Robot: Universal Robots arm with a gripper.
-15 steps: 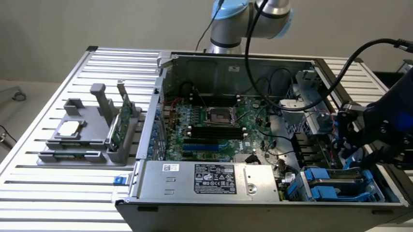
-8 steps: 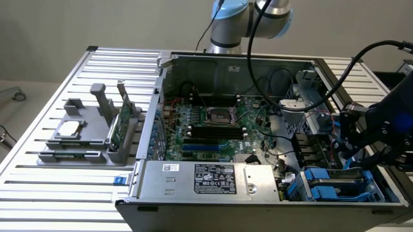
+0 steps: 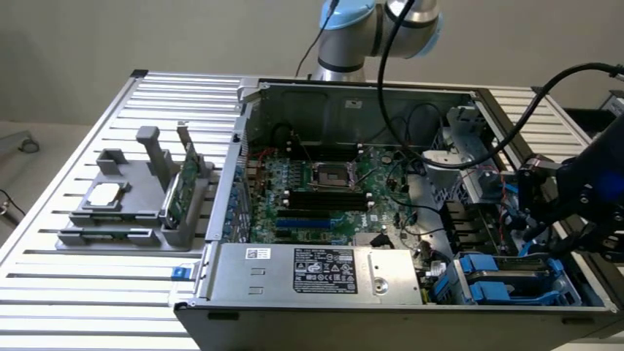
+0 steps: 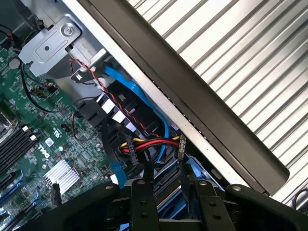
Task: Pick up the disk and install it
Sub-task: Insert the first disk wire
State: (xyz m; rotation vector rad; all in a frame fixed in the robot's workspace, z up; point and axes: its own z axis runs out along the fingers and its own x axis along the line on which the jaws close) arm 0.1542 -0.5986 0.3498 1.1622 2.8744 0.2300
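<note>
Well over toward the exterior view's right, past the green motherboard (image 3: 312, 194), the silver-grey, blue-railed disk (image 3: 515, 272) lies flat in the open computer case's (image 3: 390, 322) corner bay. The black gripper (image 3: 557, 235) hangs just behind it. The jaws do not clamp it.

light: bright, diffuse | glare: white sheen on slatted table (image 3: 78, 292) | shadow: case (image 3: 322, 110) interior dim

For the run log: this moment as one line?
pincer: in computer case corner | disk: blue-railed, in front of pincer | hold: not on disk
</note>
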